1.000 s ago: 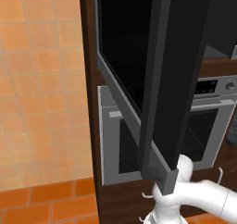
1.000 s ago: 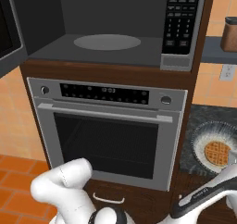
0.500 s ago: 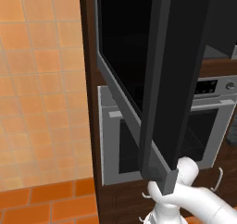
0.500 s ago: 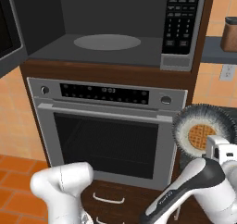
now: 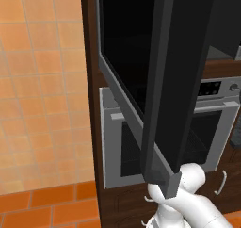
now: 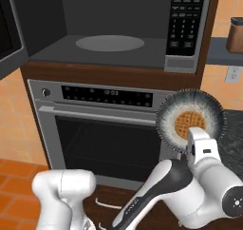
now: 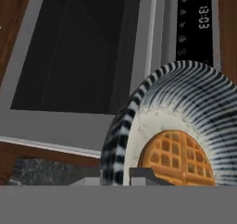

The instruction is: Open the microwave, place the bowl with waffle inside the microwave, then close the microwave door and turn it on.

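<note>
The microwave (image 6: 185, 24) stands open, and its grey cavity holds a round turntable (image 6: 109, 43). The microwave door (image 5: 136, 67) is swung out to the left, black glass in a grey frame, and its edge (image 5: 172, 90) faces the left base camera. My gripper (image 6: 193, 135) is shut on the rim of the bowl (image 6: 209, 111), a black-and-white striped dish with a golden waffle (image 6: 183, 123) in it. The bowl hangs tilted in the air in front of the oven's right end, below the microwave's keypad. In the hand view the bowl (image 7: 194, 98) and waffle (image 7: 178, 158) sit just above one fingertip (image 7: 144, 176).
A silver oven (image 6: 109, 129) with a display strip and dark window sits under the microwave. To the right are a dark counter (image 6: 235, 129), a shelf with a brown jar (image 6: 235, 34) and a wall outlet (image 6: 232, 74). Drawer handles (image 5: 221, 182) sit low beneath the oven.
The bowl has come up off the right counter and moved left, now hanging in front of the oven's right end. The arm rose with it. The microwave door stayed open.
</note>
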Robot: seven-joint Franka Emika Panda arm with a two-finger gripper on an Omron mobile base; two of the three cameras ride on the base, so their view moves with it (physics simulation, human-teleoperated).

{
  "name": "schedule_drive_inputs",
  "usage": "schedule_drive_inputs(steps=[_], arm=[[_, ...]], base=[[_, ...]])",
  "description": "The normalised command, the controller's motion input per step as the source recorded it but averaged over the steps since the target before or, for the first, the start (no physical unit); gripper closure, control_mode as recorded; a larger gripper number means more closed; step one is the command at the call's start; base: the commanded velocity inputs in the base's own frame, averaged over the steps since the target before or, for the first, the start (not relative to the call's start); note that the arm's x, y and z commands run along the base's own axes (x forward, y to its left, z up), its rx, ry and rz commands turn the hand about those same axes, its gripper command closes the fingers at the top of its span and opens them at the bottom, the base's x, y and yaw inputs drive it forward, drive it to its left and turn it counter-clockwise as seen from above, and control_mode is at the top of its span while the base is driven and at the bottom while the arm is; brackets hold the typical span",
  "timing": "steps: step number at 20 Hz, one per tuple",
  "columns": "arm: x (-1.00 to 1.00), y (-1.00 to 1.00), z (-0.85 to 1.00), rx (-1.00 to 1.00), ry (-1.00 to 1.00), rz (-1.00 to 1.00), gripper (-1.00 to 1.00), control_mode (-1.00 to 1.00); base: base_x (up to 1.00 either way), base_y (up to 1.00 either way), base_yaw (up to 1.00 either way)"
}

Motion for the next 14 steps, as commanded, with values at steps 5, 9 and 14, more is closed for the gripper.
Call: schedule_drive_inputs(steps=[5, 9, 14], arm=[[-0.08, 0.83, 0.53, -0.12, -0.12, 0.01, 1.0, -1.0], [-0.02, 0.92, 0.5, -0.11, -0.06, 0.06, 1.0, -1.0], [-0.01, 0.84, 0.57, -0.09, 0.0, 0.07, 1.0, -1.0]], base=[[0.0, 0.0, 0.0], [0.0, 0.0, 0.0], [0.0, 0.0, 0.0]])
